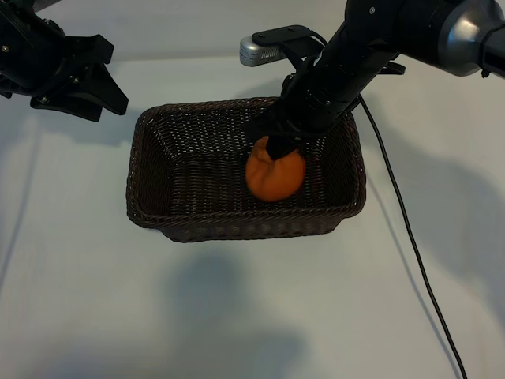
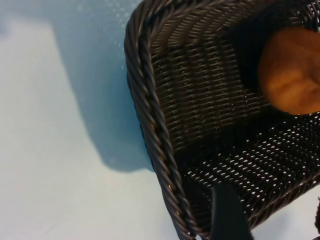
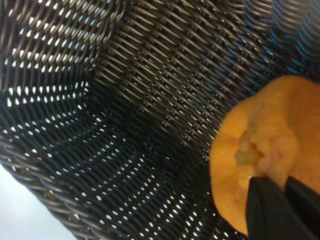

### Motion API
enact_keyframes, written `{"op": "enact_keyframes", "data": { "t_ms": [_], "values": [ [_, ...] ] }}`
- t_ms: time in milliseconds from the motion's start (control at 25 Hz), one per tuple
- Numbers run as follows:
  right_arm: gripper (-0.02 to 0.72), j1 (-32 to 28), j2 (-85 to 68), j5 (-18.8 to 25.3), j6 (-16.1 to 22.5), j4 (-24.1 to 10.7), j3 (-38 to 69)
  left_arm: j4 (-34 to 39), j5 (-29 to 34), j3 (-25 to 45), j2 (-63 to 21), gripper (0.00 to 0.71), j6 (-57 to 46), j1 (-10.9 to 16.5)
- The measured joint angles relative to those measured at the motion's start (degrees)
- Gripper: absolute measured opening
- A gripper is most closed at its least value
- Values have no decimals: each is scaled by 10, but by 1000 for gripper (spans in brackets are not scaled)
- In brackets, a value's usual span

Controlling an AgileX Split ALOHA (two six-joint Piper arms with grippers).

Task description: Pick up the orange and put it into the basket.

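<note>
Basket [image 1: 158, 170] sits mid-table; your right gripper [image 1: 282, 147] dangles the orange [image 1: 274, 175] inside its right half, fingers pinched tight on the knobbly stem end, while your left gripper [image 1: 93, 83] hovers spread beyond the basket's left corner.

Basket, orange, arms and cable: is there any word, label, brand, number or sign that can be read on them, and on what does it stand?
None: no readable text in any view.
The basket is plain wicker.
The orange, held in the right pincer, has bare skin.
The left pincer, the silver camera and the cable show no legible marking.
</note>
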Motion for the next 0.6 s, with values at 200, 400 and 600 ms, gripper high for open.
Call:
{"op": "enact_keyframes", "data": {
  "t_ms": [200, 400, 600],
  "values": [
    [216, 0, 0, 0, -1, 1, 0, 0, 0, 0, 0, 458, 0, 0],
    [488, 0, 0, 8, -1, 2, 0, 0, 0, 0, 0, 458, 0, 0],
    [570, 0, 0, 37, -7, 2, -13, 0, 0, 0, 0, 458, 0, 0]
  ]
}}
